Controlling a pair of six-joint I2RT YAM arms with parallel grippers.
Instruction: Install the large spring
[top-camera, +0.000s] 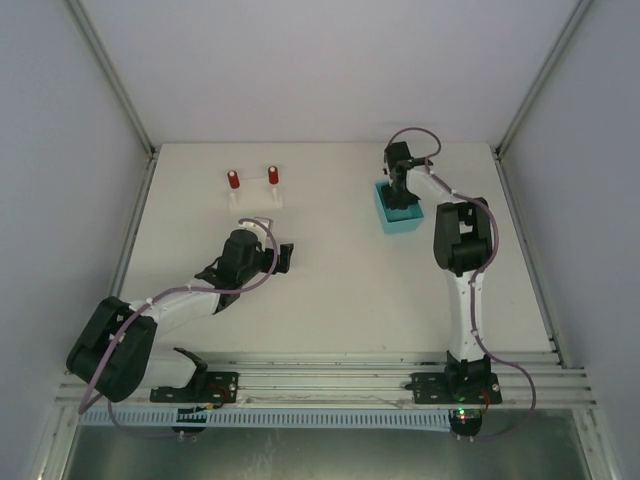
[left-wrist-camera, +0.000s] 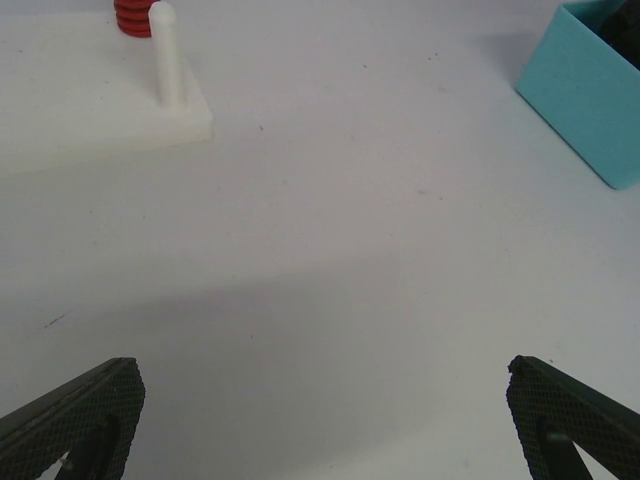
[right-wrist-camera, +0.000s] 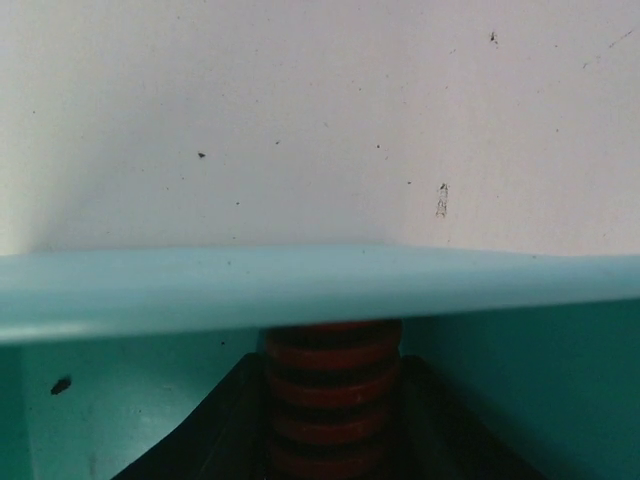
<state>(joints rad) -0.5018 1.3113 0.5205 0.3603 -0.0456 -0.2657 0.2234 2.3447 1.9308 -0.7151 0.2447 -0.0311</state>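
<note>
My right gripper (top-camera: 400, 190) reaches down into the teal bin (top-camera: 400, 212) at the back right. In the right wrist view the gripper (right-wrist-camera: 332, 420) is shut on a thick red spring (right-wrist-camera: 332, 355), held upright between the dark fingers (right-wrist-camera: 215, 425) just behind the bin's near wall (right-wrist-camera: 300, 290). The white peg base (top-camera: 256, 197) stands at the back left with two red springs (top-camera: 232, 180) on its pegs. In the left wrist view a bare white peg (left-wrist-camera: 165, 55) stands on the base (left-wrist-camera: 100, 115). My left gripper (top-camera: 283, 257) hangs open and empty over the table (left-wrist-camera: 325, 390).
The teal bin also shows at the upper right of the left wrist view (left-wrist-camera: 590, 95). Grey side walls and metal frame posts (top-camera: 135, 120) close in the table. A metal rail (top-camera: 330, 375) runs along the near edge by the arm bases.
</note>
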